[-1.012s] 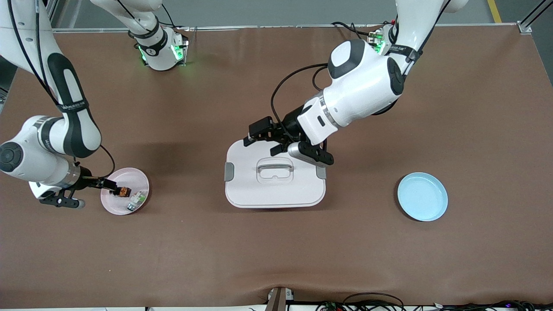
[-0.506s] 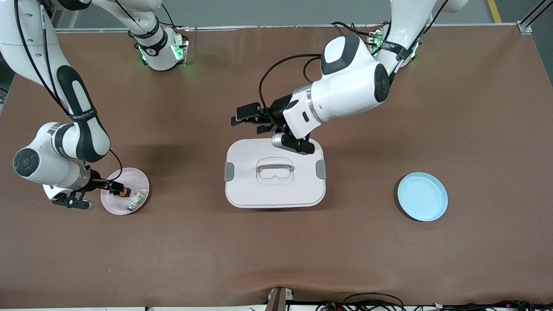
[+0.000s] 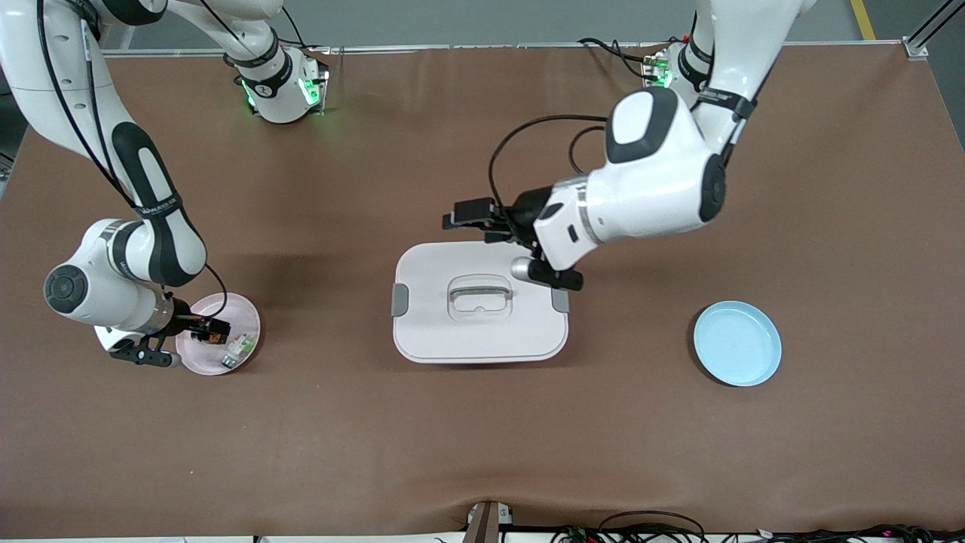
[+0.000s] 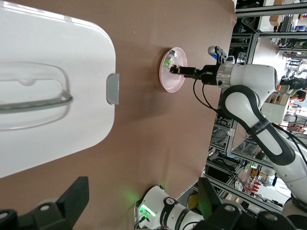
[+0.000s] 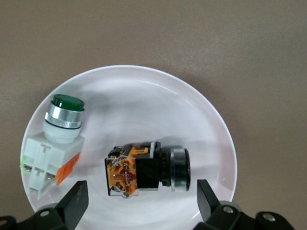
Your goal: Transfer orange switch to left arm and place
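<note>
Right gripper [image 3: 213,329] fingers spread wide, gripping nothing; orange switch [image 5: 146,169] lies between them on the pink plate [image 5: 211,124], untouched, green-and-white part [image 5: 53,146] beside it. Left gripper [image 3: 482,220] wide open, empty, over the box [image 3: 452,332] edge.

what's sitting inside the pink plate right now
Two parts lie in the pink plate: the orange switch and a green-capped white switch. The open right pincer hovers over them.
</note>
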Motion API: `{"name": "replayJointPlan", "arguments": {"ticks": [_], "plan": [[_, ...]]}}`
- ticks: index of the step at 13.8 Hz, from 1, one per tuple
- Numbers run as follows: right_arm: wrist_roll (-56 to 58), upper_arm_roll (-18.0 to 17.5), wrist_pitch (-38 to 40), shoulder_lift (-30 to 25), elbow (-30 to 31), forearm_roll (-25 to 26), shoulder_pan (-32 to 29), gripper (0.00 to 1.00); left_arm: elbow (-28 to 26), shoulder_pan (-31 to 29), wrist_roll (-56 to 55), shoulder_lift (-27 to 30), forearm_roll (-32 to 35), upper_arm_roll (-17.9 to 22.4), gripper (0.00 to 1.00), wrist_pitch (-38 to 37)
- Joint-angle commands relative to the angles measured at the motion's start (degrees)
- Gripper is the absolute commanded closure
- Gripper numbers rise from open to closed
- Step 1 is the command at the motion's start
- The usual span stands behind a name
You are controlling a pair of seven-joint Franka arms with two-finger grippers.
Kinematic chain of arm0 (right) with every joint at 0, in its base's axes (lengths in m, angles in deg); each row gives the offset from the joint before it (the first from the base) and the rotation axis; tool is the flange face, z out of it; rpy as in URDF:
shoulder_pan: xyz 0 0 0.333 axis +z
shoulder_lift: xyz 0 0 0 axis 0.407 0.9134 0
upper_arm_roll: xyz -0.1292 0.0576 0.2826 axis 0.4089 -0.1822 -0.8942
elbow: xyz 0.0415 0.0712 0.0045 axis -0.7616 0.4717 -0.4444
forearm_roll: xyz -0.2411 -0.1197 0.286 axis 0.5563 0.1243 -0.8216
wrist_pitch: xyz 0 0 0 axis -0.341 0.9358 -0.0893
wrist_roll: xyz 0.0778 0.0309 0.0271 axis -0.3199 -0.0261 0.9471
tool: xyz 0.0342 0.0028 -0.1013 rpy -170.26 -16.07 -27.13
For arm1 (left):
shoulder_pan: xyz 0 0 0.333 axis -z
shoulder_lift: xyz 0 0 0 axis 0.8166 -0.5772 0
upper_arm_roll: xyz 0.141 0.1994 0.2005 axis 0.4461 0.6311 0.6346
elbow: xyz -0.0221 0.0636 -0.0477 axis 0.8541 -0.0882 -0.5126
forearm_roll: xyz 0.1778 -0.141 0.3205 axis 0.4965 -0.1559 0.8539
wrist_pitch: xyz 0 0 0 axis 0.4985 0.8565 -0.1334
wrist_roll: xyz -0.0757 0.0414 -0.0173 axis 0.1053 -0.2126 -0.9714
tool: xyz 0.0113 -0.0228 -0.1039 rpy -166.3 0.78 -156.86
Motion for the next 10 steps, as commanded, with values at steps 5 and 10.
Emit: {"name": "replayJointPlan", "arguments": {"ticks": [5, 10], "plan": [[-0.5, 0.0, -0.4, 2.1, -1.8, -0.1, -0.3, 0.00, -0.2, -4.9, 10.8, 0.8, 0.5, -0.2, 0.00, -4.2], [-0.5, 0.0, -0.7, 3.0, -2.9, 0.4, -0.6, 0.00, 0.2, -4.7, 1.7, 2.0, -3.5, -0.2, 0.00, -3.2]]}}
